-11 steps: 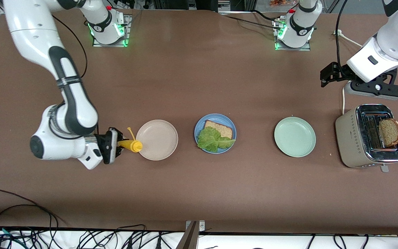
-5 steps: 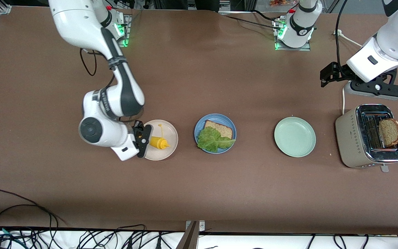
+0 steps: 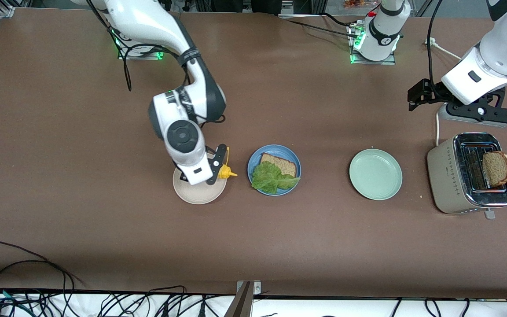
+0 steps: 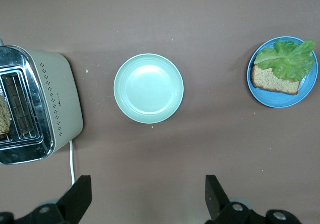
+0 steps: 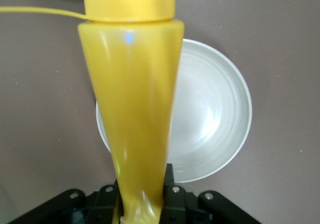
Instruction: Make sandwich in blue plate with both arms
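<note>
Brown table [image 3: 280, 246] carries a beige plate [image 3: 194, 194], the blue plate [image 3: 253, 164], a pale green plate [image 3: 375, 174] and a toaster [image 3: 449, 176] in a row.

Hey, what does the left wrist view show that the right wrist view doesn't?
Only the left wrist view shows the toaster, the pale green plate, the blue plate with a bread slice under lettuce, and the open left hand.

Only the right wrist view shows the yellow squeeze bottle gripped by the right hand, above the beige plate.

Both share the brown table.
</note>
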